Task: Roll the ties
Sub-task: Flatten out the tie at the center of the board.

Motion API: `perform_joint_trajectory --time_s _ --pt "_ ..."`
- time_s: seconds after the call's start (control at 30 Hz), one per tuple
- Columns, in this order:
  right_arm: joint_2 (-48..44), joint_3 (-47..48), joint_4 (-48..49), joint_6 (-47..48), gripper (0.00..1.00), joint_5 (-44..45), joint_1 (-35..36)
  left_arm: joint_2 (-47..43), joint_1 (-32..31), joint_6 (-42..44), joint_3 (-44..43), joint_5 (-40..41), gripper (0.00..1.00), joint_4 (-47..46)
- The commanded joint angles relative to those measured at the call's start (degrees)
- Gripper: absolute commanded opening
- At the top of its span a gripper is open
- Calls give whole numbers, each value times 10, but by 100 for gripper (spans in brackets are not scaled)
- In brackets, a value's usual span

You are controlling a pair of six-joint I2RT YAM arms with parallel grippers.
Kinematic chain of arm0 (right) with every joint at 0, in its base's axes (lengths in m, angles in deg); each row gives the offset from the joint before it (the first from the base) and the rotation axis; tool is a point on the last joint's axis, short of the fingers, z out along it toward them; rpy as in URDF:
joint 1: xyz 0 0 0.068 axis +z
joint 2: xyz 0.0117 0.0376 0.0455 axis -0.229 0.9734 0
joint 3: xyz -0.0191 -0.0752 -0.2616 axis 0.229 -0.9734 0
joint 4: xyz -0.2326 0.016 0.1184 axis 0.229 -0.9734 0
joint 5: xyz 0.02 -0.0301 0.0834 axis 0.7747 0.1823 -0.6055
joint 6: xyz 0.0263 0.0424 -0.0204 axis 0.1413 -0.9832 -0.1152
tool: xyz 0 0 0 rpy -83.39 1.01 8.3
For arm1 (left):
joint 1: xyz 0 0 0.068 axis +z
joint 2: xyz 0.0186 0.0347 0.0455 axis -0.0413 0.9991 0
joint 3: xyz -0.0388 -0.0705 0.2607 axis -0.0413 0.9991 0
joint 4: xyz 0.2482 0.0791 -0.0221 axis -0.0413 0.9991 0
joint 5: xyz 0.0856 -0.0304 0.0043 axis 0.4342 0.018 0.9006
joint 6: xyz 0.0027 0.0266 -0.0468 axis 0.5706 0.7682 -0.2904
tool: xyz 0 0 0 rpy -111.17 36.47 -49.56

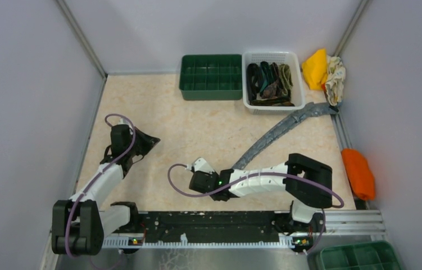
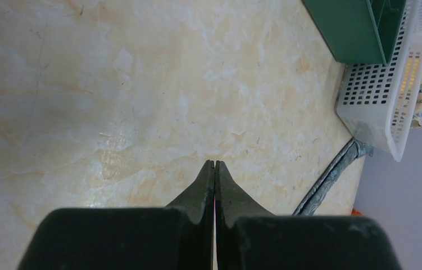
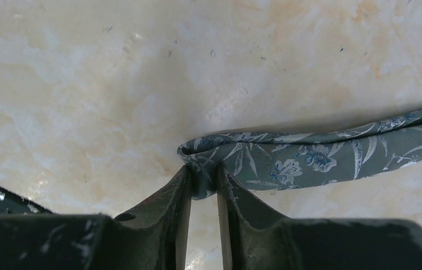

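I am reaching my left arm forward with my left gripper pointing right, its jaws pressing tight together; I am bending my right arm leftward, my right gripper pinching the folded end of the grey tie

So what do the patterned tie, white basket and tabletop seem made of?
The tie seems soft woven fabric, grey-green with a pale floral print; it folds limply in the right gripper. The white basket looks like moulded plastic, given its perforated walls. The tabletop is smooth, faintly glossy, beige and marble-patterned, possibly laminate.
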Motion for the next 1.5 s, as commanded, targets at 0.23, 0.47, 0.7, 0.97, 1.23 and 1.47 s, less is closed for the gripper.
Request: perform_joint_trajectory --time_s 0.23,0.47,0.7,0.97,1.23,1.47 --pt "4 57 116 51 16 -87 -61 -4 15 6 -18 49 0 -4" --pt "31 96 194 65 15 -278 -116 -17 21 21 -24 77 0 2" --pt "46 59 281 32 14 -450 -207 -12 21 54 -36 58 0 -1" --pt "33 -2 365 -8 13 -572 -306 4 16 71 -32 -12 0 -65" --pt "3 -32 304 31 13 -527 -366 45 -146 135 -71 10 0 -105" --pt "-20 -39 243 65 13 -454 -385 115 -190 137 -66 -48 0 -166"
